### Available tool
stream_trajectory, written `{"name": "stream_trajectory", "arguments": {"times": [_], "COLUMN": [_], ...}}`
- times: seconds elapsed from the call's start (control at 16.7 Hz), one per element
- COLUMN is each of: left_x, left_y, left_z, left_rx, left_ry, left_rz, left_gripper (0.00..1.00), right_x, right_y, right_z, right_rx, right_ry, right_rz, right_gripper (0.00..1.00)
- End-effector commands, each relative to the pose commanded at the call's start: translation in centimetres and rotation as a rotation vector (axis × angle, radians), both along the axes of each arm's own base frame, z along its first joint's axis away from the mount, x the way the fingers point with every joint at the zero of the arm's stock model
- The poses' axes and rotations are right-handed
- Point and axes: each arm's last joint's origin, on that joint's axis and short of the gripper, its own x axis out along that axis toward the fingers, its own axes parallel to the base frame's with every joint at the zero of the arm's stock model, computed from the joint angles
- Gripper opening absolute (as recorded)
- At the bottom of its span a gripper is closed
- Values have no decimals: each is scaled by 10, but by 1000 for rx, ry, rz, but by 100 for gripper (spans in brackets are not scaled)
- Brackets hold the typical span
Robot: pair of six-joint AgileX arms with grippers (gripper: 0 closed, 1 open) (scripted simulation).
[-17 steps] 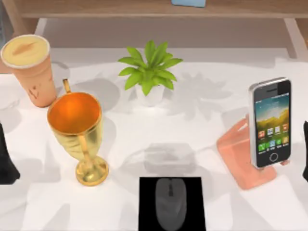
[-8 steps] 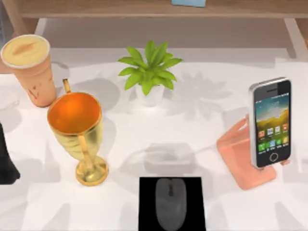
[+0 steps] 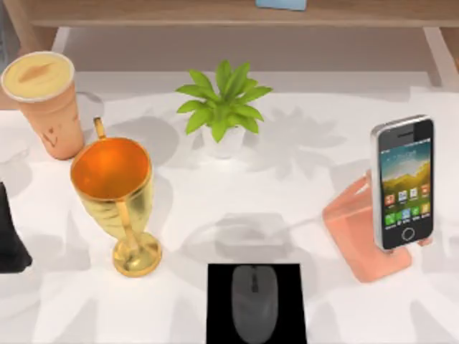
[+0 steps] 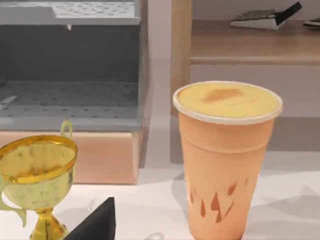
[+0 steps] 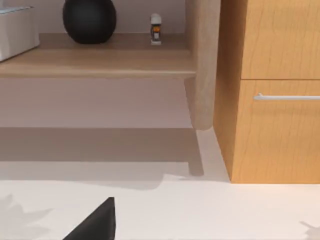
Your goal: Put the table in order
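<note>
Now the left end effector (image 3: 11, 240) hangs over the table's (image 3: 301, 143) left edge.

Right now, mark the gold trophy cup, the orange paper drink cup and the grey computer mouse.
gold trophy cup (image 3: 115, 188), top view, bowl's outer wall.
orange paper drink cup (image 4: 226, 165), left wrist view, side wall.
grey computer mouse (image 3: 254, 304), top view, its back.
</note>
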Motion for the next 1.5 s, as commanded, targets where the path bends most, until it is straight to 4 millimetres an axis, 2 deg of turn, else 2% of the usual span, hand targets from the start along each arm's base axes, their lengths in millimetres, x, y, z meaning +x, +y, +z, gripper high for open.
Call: {"name": "stream_trajectory", "arguments": {"times": [0.24,0.54,0.84,1.14,1.38,1.5], "left_x": [12,32,61,117,168,187], "left_y": [-1,-3,-7,-10,-16,-18], "left_z": [-14,-43,-68,-79,-71,-65], "left_rx": [3,-4,-26,-40,-28,-19], "left_ry": [125,397,582,514,312,220], "left_rz": [16,19,16,2,-25,-34], "left_gripper": [100,100,100,100,100,100], "right_x": [0,0,0,0,0,0], "right_y": [0,0,0,0,0,0], "right_z": [0,0,0,0,0,0], "right_rx": [0,0,0,0,0,0], "right_ry": [0,0,0,0,0,0], "right_rz": [0,0,0,0,0,0], "right_gripper": [100,100,100,100,100,100]}}
